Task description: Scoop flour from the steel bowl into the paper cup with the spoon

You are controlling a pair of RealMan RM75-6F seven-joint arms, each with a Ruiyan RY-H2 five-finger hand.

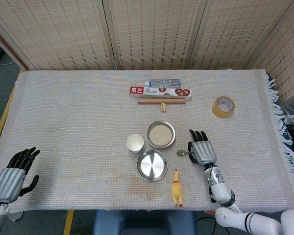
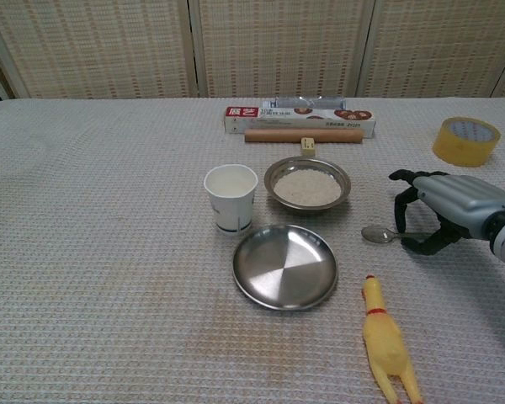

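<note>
A steel bowl (image 1: 160, 134) (image 2: 307, 184) of flour sits mid-table, with a white paper cup (image 1: 135, 143) (image 2: 231, 196) upright just to its left. The spoon (image 1: 181, 152) (image 2: 375, 234) lies to the right of the bowl, its bowl end pointing left. My right hand (image 1: 202, 149) (image 2: 454, 206) arches over the spoon's handle, thumb and fingers open around it; the handle end is hidden under the hand. My left hand (image 1: 10, 178) hangs by the table's near left corner, fingers apart and holding nothing.
An empty steel plate (image 1: 152, 165) (image 2: 284, 266) lies in front of the cup and bowl. A yellow rubber chicken (image 1: 176, 188) (image 2: 387, 345) lies near the front edge. A box (image 1: 160, 91), a rolling pin (image 1: 161, 102) and a tape roll (image 1: 223, 106) sit further back.
</note>
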